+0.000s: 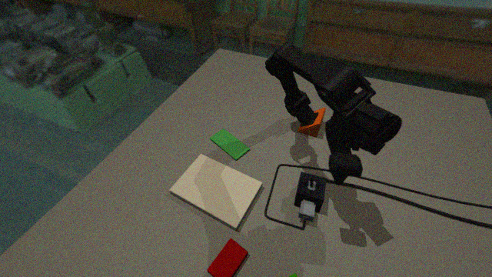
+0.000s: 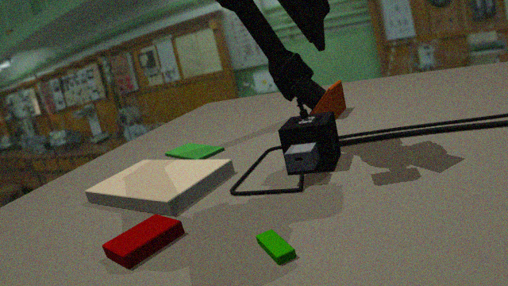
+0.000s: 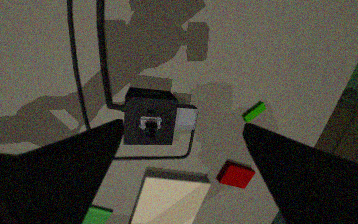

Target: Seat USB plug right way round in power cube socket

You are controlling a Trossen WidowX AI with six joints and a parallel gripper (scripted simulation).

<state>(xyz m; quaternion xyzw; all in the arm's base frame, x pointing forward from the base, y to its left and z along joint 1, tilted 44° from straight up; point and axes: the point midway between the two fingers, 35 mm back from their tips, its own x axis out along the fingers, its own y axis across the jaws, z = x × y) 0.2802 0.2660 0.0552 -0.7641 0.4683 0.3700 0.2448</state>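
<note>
While the arm hangs high above the worktop (image 1: 423, 142), its fingers stand wide apart with nothing between them, pointing down at the power cube (image 3: 150, 122); the USB plug (image 3: 150, 123) stands in the socket on the cube's top face, framed between the two dark fingers in the wrist view; a black cable (image 1: 403, 196) runs off from the cube across the worktop; a cream slab (image 1: 217, 189) lies near the cube, a red block (image 1: 227, 258) well apart from it, an orange wedge (image 1: 313, 124) behind.

Hand (image 2: 315, 41) high above power cube (image 2: 311, 143)
</note>
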